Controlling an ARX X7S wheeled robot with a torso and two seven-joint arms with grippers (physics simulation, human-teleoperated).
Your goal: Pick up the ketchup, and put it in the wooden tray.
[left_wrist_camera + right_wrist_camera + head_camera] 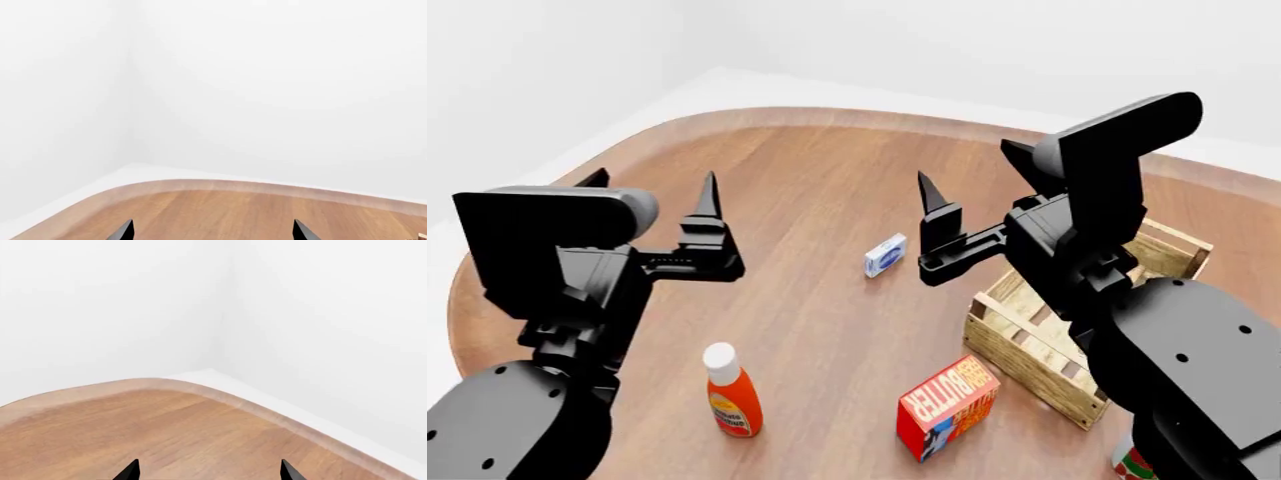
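The ketchup (731, 391) stands upright near the table's front edge, just ahead of the left arm's base, with bare wood all around it. A red-orange butter box (948, 406) lies tilted between it and the tray (1028, 335), and a small blue-and-white packet (885, 254) sits farther back, mid-table. A red-labelled can (1130, 462) peeks out at the right, mostly hidden by the right arm, which also covers much of the tray.

The table (814, 170) is smooth, warm brown wood with a rounded, paler rim; white walls meet in a corner behind it.

The tray is pale slatted wood with corner posts. The bottle is glossy orange-red with a white cap.

The left gripper (651, 192) and right gripper (972, 178) both hover above the table, black pointed fingers spread wide, holding nothing.
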